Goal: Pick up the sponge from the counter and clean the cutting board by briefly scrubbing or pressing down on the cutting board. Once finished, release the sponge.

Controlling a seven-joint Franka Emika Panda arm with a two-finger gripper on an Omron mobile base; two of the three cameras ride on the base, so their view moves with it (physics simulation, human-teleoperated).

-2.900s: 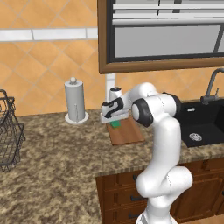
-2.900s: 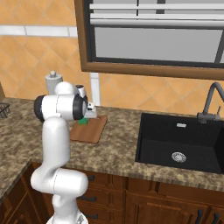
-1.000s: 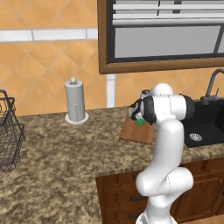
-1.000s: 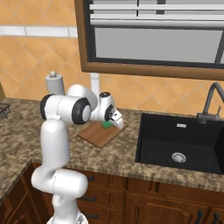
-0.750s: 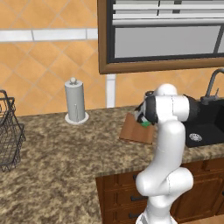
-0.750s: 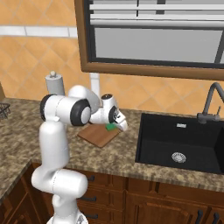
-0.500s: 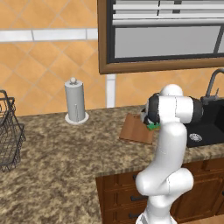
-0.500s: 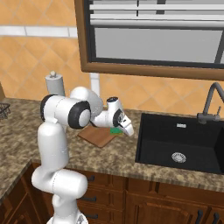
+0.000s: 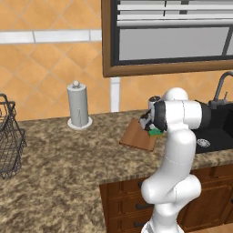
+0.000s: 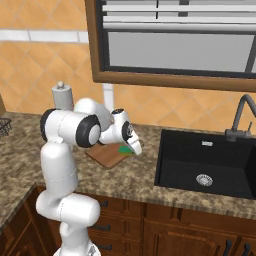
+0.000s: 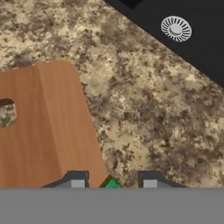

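The reddish-brown cutting board (image 9: 136, 136) (image 10: 106, 155) (image 11: 43, 131) lies on the granite counter (image 9: 68, 159) (image 10: 135, 177) (image 11: 144, 109), its handle slot at the hand view's left edge. The green sponge (image 9: 156, 132) (image 10: 124, 148) rests at the board's edge nearest the sink. In the hand view only a corner of the sponge (image 11: 112, 184) shows, just off the board's corner. My gripper (image 9: 148, 125) (image 10: 135, 146) (image 11: 113, 183) is down at that spot, closed on the sponge. Its fingertips (image 11: 77, 182) stand wide apart either side of the green corner, gripping the sponge between them.
The black sink (image 10: 205, 160) (image 11: 183, 26) (image 9: 218, 129) with its faucet (image 10: 240, 117) lies just beyond the gripper. A paper towel holder (image 9: 78, 105) (image 10: 61, 95) stands at the back wall. A wire basket (image 9: 9, 136) sits at the counter's far left. Dark drawers run below.
The hand swept with the sponge from the board's paper-towel side to its sink-side edge. In the last half second the sponge and the hand have moved a little to the left together.
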